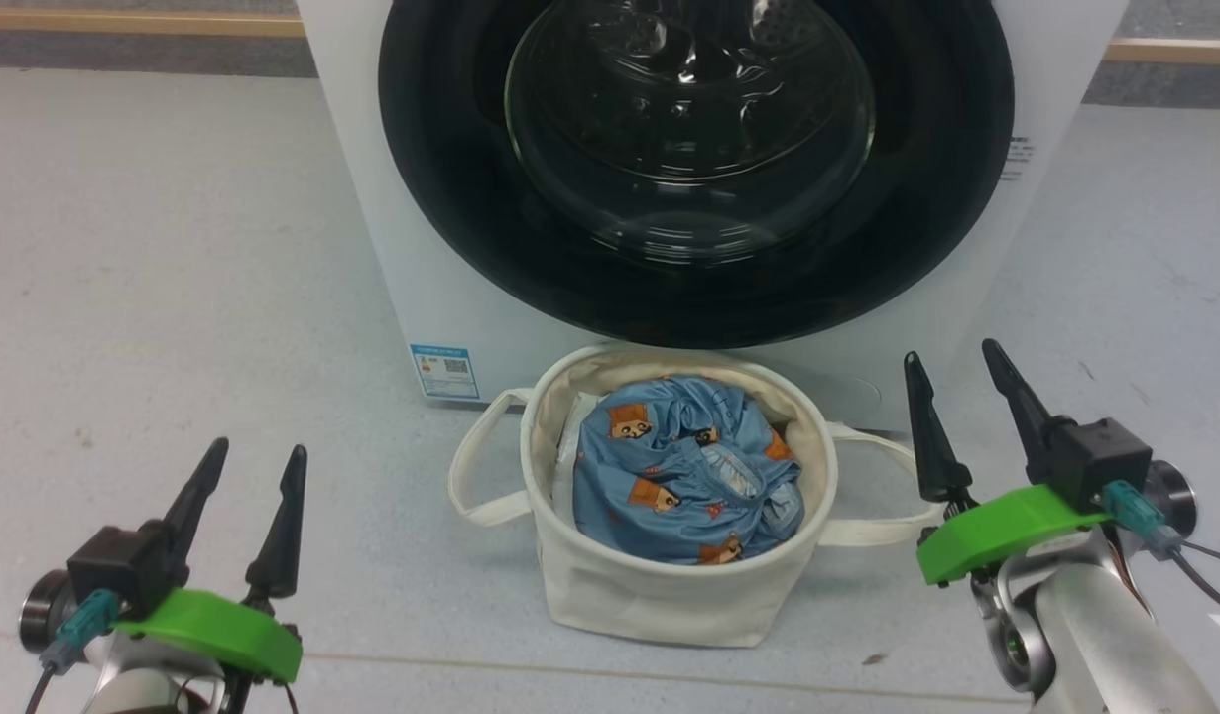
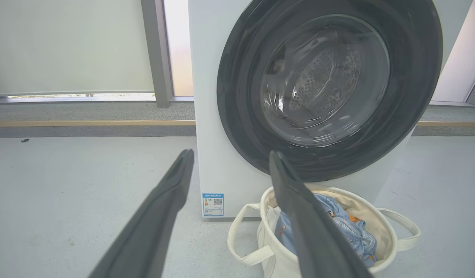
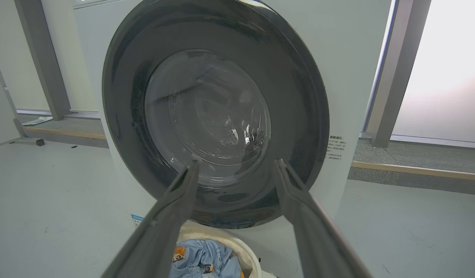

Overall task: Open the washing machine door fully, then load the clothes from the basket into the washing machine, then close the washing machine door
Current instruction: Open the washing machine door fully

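The washing machine (image 1: 357,178) stands on the grey floor (image 1: 154,297). Its big round washing machine door (image 1: 451,218) is shut, so the first job has not begun. Through the glass you can see the shiny drum with little holes inside.

The basket (image 1: 650,595) sits on the floor right in front of the machine, just under the door. I think it is put there so the clothes only have a short way to go. Its 2 soft handles flop out, 1 to each side. The clothes (image 1: 670,466) are all in the basket, bunched up in a blue ball with little bears on it. A bit of white cloth peeks out beside them.

The left fingers (image 1: 281,535) are low on the left of the basket and well apart from it. The right fingers (image 1: 932,436) are on the other side, near the basket's handle. Both pairs are spread wide and hold nothing. They point toward the machine, so they look ready to reach for it.

The door must swing open before any clothes can go in. I cannot tell where the door's handle is. The bottom of the door looks a little higher than the basket's top, so it may swing past, but it is close. A small blue label (image 1: 443,370) is stuck low on the machine's left corner.
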Robot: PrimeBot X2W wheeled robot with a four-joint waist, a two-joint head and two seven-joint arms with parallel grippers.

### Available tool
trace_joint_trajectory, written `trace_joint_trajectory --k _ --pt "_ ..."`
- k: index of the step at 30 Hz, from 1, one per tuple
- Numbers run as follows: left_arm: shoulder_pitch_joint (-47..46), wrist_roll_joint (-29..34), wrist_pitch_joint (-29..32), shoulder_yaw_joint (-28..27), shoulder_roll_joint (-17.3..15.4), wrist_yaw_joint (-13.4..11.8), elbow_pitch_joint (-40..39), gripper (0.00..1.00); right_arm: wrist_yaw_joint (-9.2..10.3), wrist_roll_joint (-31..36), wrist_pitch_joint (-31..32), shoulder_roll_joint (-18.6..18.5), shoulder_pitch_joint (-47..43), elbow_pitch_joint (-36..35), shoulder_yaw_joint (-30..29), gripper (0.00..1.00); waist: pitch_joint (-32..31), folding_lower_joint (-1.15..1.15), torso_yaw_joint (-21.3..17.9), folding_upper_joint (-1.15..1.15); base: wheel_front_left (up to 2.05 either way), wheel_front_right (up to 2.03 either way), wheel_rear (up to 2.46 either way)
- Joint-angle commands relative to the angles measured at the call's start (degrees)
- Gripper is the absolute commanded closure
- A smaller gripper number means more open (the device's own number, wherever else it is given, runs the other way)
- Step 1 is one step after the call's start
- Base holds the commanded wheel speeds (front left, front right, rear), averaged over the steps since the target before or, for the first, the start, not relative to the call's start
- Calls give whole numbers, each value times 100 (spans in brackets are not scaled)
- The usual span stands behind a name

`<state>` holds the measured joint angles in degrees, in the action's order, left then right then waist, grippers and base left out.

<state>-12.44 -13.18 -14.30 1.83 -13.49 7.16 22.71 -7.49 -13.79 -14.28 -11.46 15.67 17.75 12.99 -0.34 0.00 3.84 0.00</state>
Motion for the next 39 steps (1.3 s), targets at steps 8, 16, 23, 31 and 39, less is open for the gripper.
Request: trace_joint_trajectory --k 8,16,23,31,39 --pt "-285 75 -70 -184 -148 33 -148 0 0 -36 -72 -29 195 -165 86 0 -6 0 1 0 112 104 -217" --pt "-277 74 -70 -92 -164 33 -128 0 0 -51 -72 -23 192 -156 78 0 -15 0 -31 0 124 123 -246" --pt "-255 -11 -70 26 -157 33 -113 0 0 -63 -72 -12 177 -149 53 0 -7 0 -89 0 123 123 -246" --pt "-256 -148 -70 139 -220 33 -123 0 0 -65 -72 11 177 -140 26 0 4 0 -127 0 92 87 -179" --pt "-253 -158 -70 148 -221 33 -113 0 0 -74 -72 41 160 -129 0 0 13 0 -128 0 26 26 -53"
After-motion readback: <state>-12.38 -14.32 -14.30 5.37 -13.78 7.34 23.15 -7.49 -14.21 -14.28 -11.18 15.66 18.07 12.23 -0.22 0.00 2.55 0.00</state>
